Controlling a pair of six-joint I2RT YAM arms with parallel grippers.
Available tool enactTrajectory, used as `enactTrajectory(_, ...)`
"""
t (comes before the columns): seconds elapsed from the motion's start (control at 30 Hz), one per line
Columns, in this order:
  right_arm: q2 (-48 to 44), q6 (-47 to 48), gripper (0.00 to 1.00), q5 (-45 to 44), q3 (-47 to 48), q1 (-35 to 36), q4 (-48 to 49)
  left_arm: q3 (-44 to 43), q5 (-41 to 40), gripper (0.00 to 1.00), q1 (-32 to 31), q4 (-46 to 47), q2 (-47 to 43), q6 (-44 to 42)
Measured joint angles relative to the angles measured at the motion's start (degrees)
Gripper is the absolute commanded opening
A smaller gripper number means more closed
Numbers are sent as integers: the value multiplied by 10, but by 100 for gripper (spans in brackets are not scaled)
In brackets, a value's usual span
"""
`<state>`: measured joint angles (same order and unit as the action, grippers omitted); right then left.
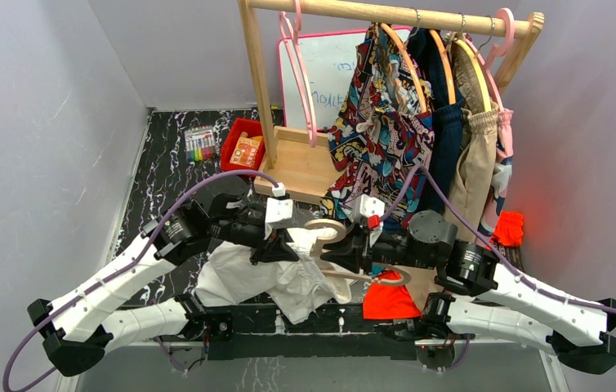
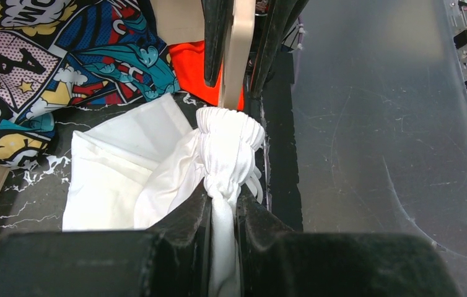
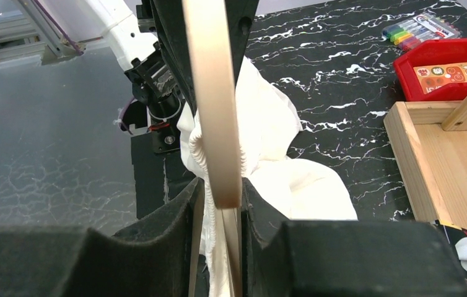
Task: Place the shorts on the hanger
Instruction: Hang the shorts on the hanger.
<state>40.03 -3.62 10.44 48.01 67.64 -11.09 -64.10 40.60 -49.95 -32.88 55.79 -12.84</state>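
left gripper (image 2: 223,204) pinches the shorts (image 2: 126,167) at the bunched waistband, legs sagging onto table (image 1: 166,163) (soft, light, floppy: elastic is the best hold). right gripper (image 3: 222,192) narrow around the hanger (image 3: 212,93), a stiff bar; clamped or slack, can't tell.

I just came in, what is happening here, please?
The left gripper is shut on the gathered waistband of the white shorts, right beside the hanger. The hanger stands between the fingers of the right gripper; whether they clamp it is unclear. The shorts do not look hung on it yet.
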Motion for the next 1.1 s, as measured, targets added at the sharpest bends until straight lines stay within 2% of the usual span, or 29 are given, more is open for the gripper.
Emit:
enactTrajectory(0.27,-13,8,33,-24,5,0,-36,0,-12,0,0,-2,-7,0)
enactTrajectory(0.37,-13,9,29,-28,5,0,-41,0,-12,0,0,-2,-11,4)
enactTrajectory(0.43,-9,10,23,-29,5,0,-42,0,-12,0,0,-2,-13,7)
enactTrajectory(0.57,-2,17,0,-20,7,0,-43,0,-12,0,3,-4,-13,10)
enactTrajectory(0.77,2,24,0,-10,9,2,-41,0,-6,0,4,-10,-16,15)
enactTrajectory(0.9,2,24,0,-8,9,2,-38,0,-2,10,6,-10,-16,17)
enactTrajectory(1.1,4,23,0,-3,9,2,-33,0,8,18,8,-4,-11,26)
